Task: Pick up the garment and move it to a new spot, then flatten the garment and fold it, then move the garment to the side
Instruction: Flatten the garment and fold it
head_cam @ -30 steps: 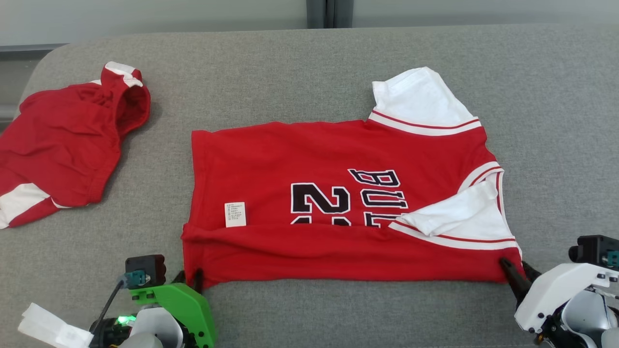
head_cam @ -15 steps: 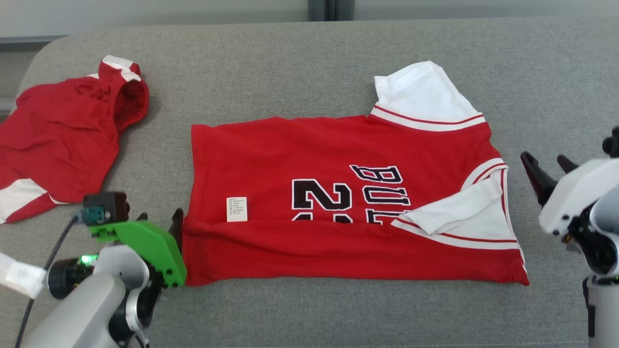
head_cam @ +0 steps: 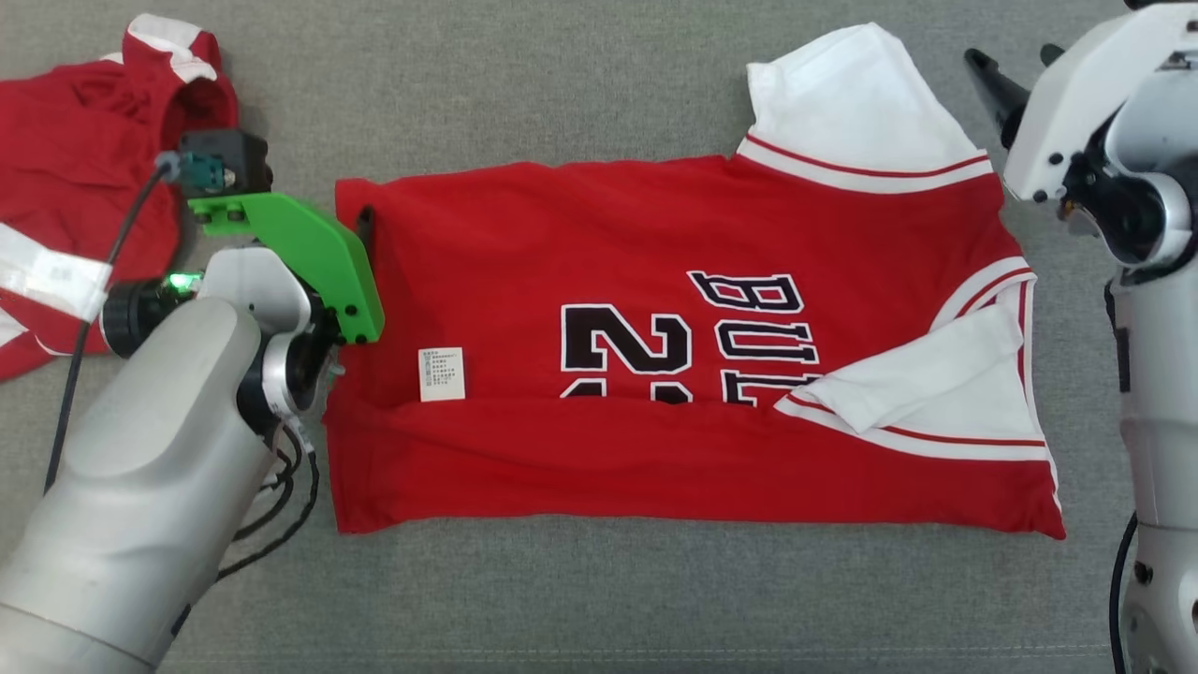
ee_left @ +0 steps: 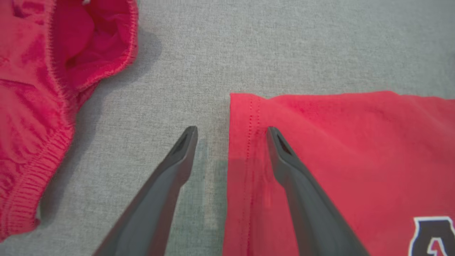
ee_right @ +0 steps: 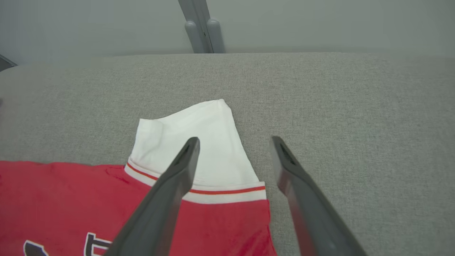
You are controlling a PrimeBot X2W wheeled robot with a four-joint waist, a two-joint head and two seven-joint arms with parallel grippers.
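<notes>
Left gripper [ee_left: 231,129] spread wide and empty, straddling the hem of the red jersey [head_cam: 655,234] lying mid-frame. Right gripper [ee_right: 236,140] equally wide, empty, by its white sleeve [ee_right: 213,124] at upper right. Grey fabric surface [head_cam: 562,94], pale wall [ee_right: 320,21] behind. Black lettering [head_cam: 753,292] reads "BUL" and "2"; care tag [head_cam: 441,374] is illegible.

A grey cloth-covered table [head_cam: 580,94] carries a red jersey [head_cam: 608,234] lying flat mid-table, and a crumpled red garment [head_cam: 65,140] at its left.
</notes>
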